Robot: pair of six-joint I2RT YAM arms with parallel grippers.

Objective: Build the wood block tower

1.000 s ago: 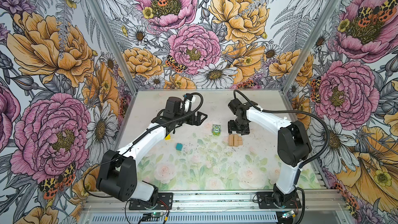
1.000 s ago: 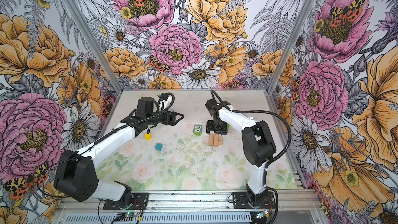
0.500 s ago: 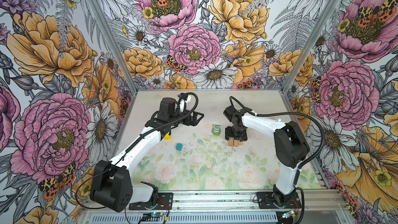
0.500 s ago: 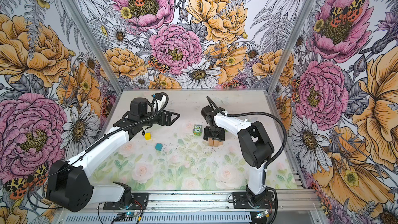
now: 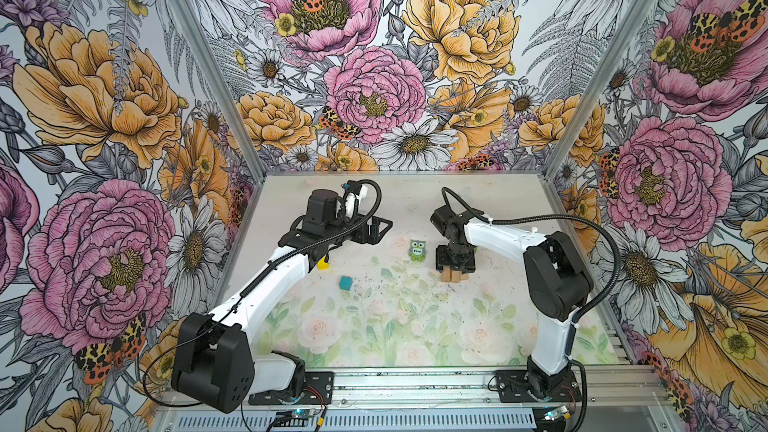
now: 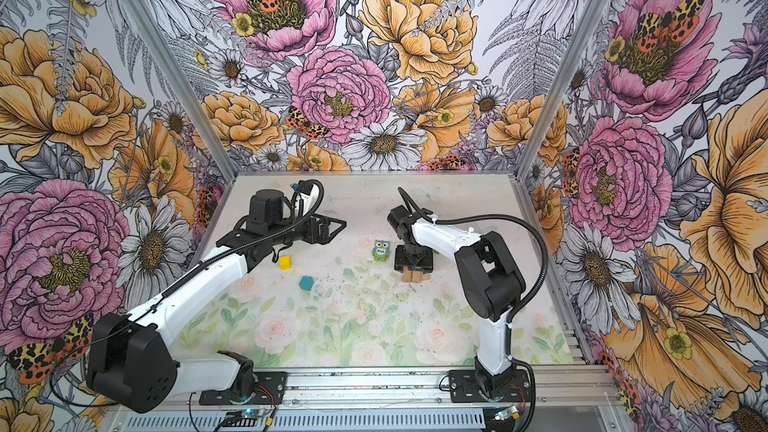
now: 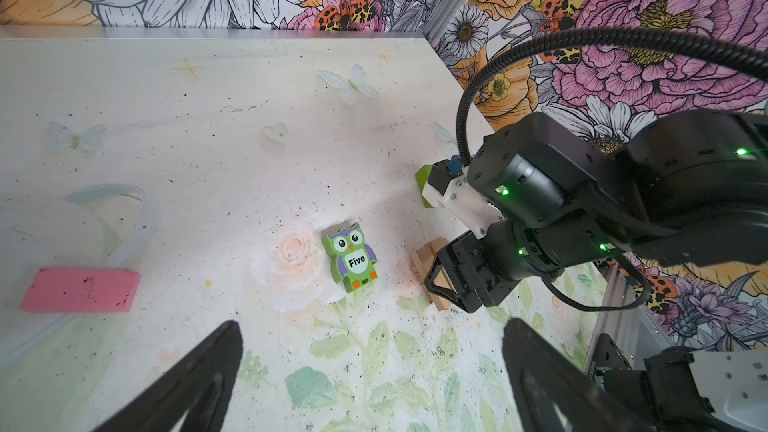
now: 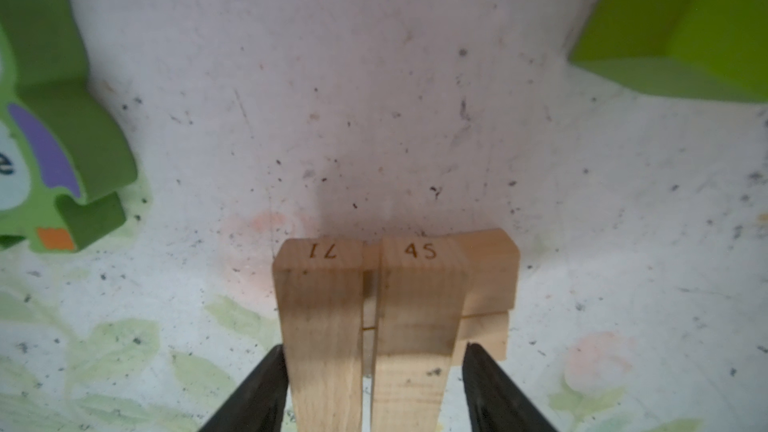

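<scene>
Currently right gripper (image 8: 374, 349) fingers (image 8: 266, 384) bracket upper tan bars (image 8: 320, 305); contact unclear. Left gripper (image 7: 372, 322) spread wide, empty.

white arms (image 5: 266, 284), black joints (image 5: 557, 280), ribbed cables (image 5: 582, 222)

Bare, matt, grainy wood bars (image 8: 320, 326)

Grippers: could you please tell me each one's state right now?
Left gripper: open, empty.
Right gripper: astride two plain tan wooden bars; grip cannot be told.
</scene>
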